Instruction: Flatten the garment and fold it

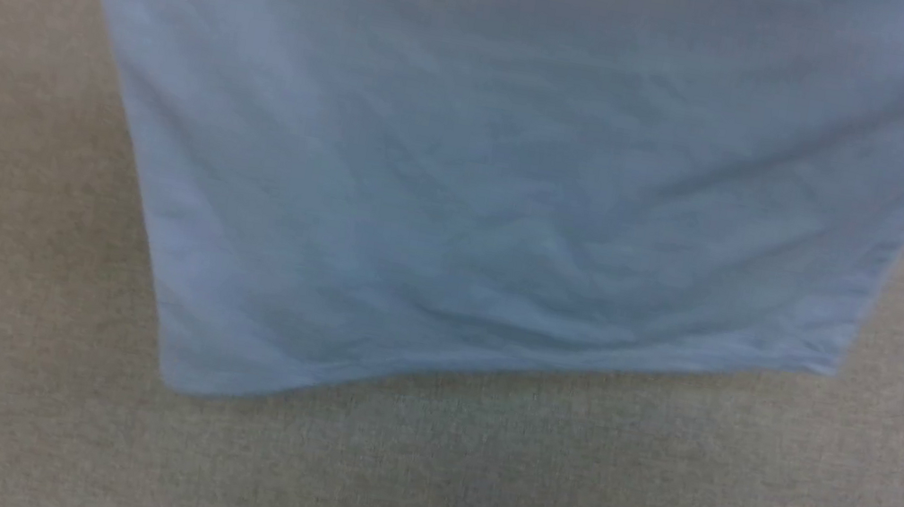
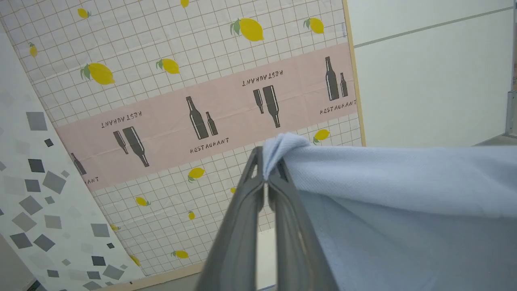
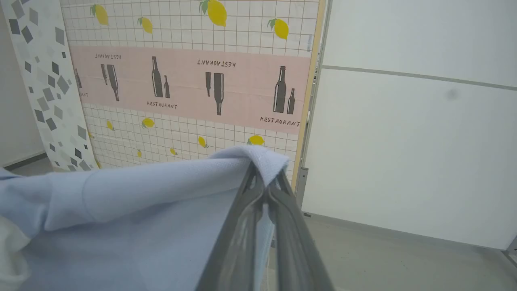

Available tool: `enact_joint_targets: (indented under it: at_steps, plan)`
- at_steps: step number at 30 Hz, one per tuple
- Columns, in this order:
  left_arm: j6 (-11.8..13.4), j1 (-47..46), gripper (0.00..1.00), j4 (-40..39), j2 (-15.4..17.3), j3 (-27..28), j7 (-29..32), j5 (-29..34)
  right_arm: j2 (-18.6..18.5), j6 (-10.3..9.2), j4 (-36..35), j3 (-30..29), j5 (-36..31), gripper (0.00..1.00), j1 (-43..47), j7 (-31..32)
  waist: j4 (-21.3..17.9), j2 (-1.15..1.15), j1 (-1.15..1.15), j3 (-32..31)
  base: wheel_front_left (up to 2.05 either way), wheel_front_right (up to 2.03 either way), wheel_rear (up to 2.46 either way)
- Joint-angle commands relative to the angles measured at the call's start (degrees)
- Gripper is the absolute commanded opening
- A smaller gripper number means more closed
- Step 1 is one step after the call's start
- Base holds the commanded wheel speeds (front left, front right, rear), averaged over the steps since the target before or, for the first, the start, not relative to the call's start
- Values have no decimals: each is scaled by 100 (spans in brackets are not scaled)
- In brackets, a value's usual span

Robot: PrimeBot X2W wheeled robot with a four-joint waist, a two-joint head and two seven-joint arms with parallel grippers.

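Fingers [image 2: 242, 226] of left gripper [image 2: 264, 180] and right gripper [image 3: 264, 190] clench only tiny corners of the light blue knit garment [image 1: 503, 162], so it could easily slip.

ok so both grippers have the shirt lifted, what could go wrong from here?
Slip: the left gripper and right gripper each pinch only a small tuft of the garment at their fingertips; a tug could pull a corner free.
Skewed lay-down: the hem hangs slanted and creased over the beige surface, so it may land crooked or bunched.
View: the hanging fabric covers much of the head view, hiding the landing area.
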Motion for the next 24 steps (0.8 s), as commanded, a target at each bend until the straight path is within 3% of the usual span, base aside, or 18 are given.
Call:
enact_joint_targets:
  at_steps: [1,6,10,18,24]
  plan:
    - [-142,-402,0,250,-122,-70,65,127,-53,-9,178,108,-26,0,-343,-146,-38,0,0,749,0,0,0]
    - [-753,-1965,0,1433,-539,-404,189,689,-173,-9,1052,623,-252,0,-1664,-776,-82,0,0,1503,0,0,0]
    - [-1084,-3162,0,2390,-975,-619,112,1105,-240,-9,1750,1136,-454,0,-2603,-1312,-103,0,0,1973,0,0,0]
    - [-1353,-4908,0,4079,-1707,-945,-584,1681,-232,-9,3070,1784,-711,0,-4196,-2608,-60,0,0,2614,0,0,0]
    - [-1410,-5333,0,4888,-1997,-1136,-1201,1828,-128,-9,3815,2230,-640,0,-4706,-3140,2,0,0,2853,0,0,0]
